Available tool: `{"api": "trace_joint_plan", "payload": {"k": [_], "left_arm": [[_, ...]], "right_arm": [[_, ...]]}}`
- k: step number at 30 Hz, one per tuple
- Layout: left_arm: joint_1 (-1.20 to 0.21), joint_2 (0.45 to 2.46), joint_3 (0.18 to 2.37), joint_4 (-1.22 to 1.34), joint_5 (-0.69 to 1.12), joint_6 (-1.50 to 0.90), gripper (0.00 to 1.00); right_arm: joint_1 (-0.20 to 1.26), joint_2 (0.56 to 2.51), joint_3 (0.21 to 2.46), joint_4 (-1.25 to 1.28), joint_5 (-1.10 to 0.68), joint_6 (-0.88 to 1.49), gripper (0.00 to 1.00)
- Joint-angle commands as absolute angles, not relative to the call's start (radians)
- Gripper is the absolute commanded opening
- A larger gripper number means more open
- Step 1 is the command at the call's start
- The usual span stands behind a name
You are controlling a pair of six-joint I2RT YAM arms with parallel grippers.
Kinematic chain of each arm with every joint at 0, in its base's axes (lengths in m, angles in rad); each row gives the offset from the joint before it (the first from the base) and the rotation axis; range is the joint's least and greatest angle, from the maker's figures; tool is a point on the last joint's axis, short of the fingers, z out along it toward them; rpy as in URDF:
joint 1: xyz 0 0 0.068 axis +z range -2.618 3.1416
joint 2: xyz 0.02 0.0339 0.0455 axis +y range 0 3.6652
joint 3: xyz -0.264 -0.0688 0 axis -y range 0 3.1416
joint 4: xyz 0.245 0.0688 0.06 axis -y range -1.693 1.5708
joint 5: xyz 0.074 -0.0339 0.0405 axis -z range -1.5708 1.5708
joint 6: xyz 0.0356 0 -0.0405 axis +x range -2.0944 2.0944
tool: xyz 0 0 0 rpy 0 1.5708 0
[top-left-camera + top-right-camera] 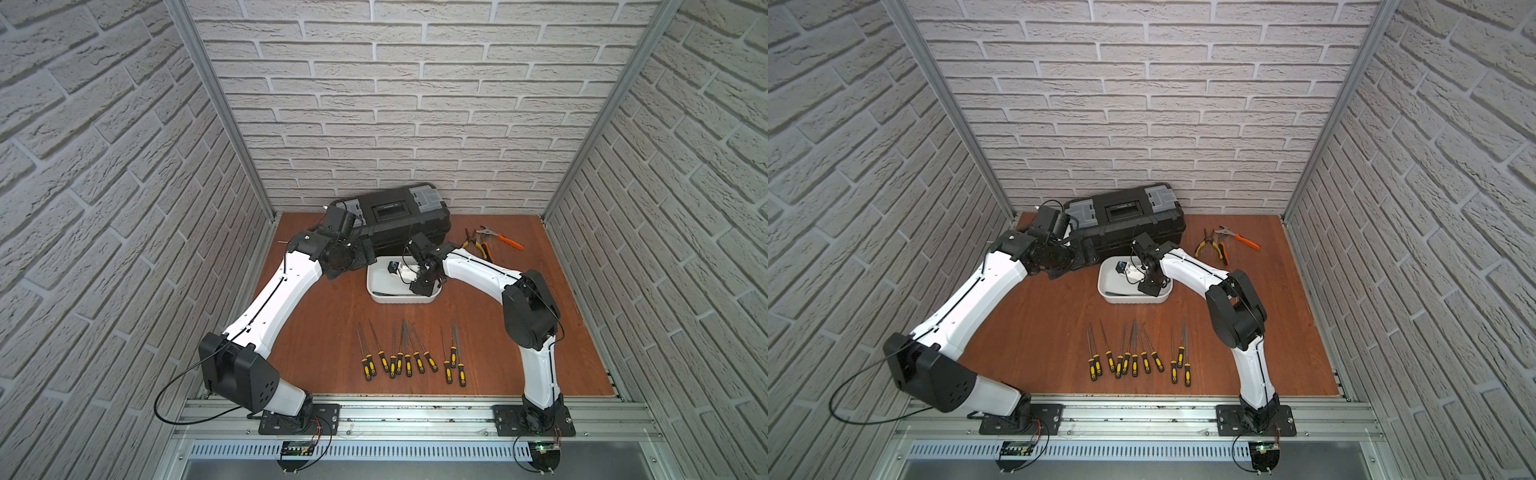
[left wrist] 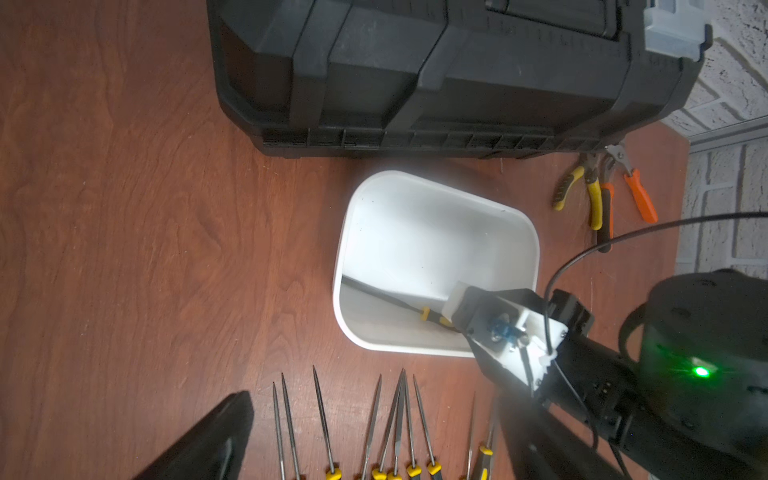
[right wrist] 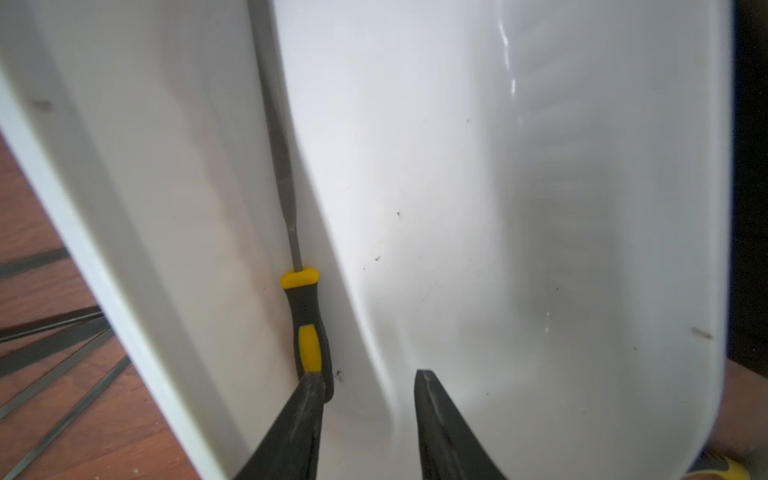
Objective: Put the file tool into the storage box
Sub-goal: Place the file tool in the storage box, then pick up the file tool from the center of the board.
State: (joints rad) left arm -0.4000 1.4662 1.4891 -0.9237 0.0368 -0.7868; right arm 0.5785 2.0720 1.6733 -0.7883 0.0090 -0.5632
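Observation:
The storage box (image 1: 369, 284) (image 1: 1100, 284) is a shallow white tub in front of the black toolbox. One file tool (image 3: 305, 324), with a black and yellow handle, lies inside along the tub's near wall; the left wrist view shows this file (image 2: 432, 316) too. My right gripper (image 3: 369, 374) (image 1: 422, 288) (image 1: 1150, 288) reaches down into the tub and stands open. One finger (image 3: 307, 399) is above the handle's end, and nothing is between the jaws. My left gripper (image 2: 374, 399) (image 1: 367, 255) hangs open and empty above the table, left of the tub.
Several more files (image 1: 409, 357) (image 1: 1133, 357) (image 2: 390, 415) lie in a row near the front of the wooden table. The black toolbox (image 1: 399, 216) (image 2: 436, 75) stands shut at the back wall. Pliers (image 1: 486, 241) (image 2: 598, 191) with yellow and orange handles lie to its right.

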Motion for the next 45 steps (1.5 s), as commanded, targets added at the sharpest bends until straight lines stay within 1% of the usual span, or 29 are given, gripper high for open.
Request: {"api": "trace_joint_plan", "payload": {"k": [1,4,9,15,18,21,25,28,31,34,39,45], "left_arm": [[-0.405,1.423,1.476,-0.946,-0.001,-0.768,0.98],[-0.404,1.423,1.474,-0.969,-0.003,-0.743,0.98],[-0.404,1.448,1.466,-0.967,0.034,-0.713,0.98],[-0.410,1.470,1.493,-0.976,0.084,-0.662,0.98],[-0.411,1.457,1.506,-0.982,0.091,-0.640,0.98],[-0.411,1.439,1.490,-0.968,0.081,-0.616,0.98],[-0.409,1.428,1.428,-0.916,0.082,-0.599,0.98],[-0.406,1.445,1.437,-0.911,0.121,-0.602,0.98],[-0.407,1.457,1.429,-0.884,0.147,-0.603,0.98],[-0.407,1.483,1.426,-0.870,0.156,-0.601,0.98],[-0.407,1.513,1.430,-0.867,0.186,-0.609,0.98],[-0.403,1.509,1.382,-0.880,0.182,-0.623,0.98]], "right_arm": [[0.561,1.951,1.711,-0.774,0.025,-0.427,0.39],[0.533,1.875,1.705,-0.756,0.001,-0.292,0.40],[0.526,1.736,1.630,-0.756,0.061,-0.059,0.39],[0.526,1.504,1.396,-0.745,0.102,0.269,0.40],[0.530,1.409,1.293,-0.792,0.097,0.437,0.40],[0.561,1.324,1.162,-0.803,0.090,0.536,0.40],[0.600,1.233,0.997,-0.835,0.096,0.648,0.39],[0.621,1.152,0.890,-0.856,0.083,0.722,0.39],[0.627,1.072,0.785,-0.851,0.033,0.785,0.38],[0.653,1.028,0.718,-0.868,0.028,0.815,0.37],[0.701,1.011,0.686,-0.886,0.010,0.822,0.37],[0.777,1.082,0.666,-0.824,-0.028,0.871,0.37]]}}
